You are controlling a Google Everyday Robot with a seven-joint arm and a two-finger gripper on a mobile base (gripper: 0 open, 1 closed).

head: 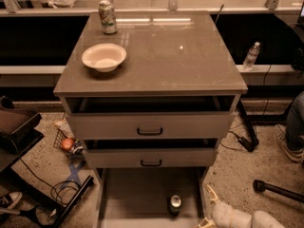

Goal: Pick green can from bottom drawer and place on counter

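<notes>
The green can (175, 205) stands upright on the floor of the bottom drawer (137, 198), which is pulled out, near its front right. My gripper (207, 207) is at the bottom right, just outside the drawer's right wall and right of the can, fingers spread open and empty. The counter (171, 56) is the glossy grey-brown top of the cabinet.
A white bowl (104, 57) and a pale whitish-green can (108, 16) stand on the counter's left. The two upper drawers (150, 126) stick out slightly over the bottom drawer. A water bottle (251, 56) stands on a ledge at right. Cables and clutter lie on the floor at left.
</notes>
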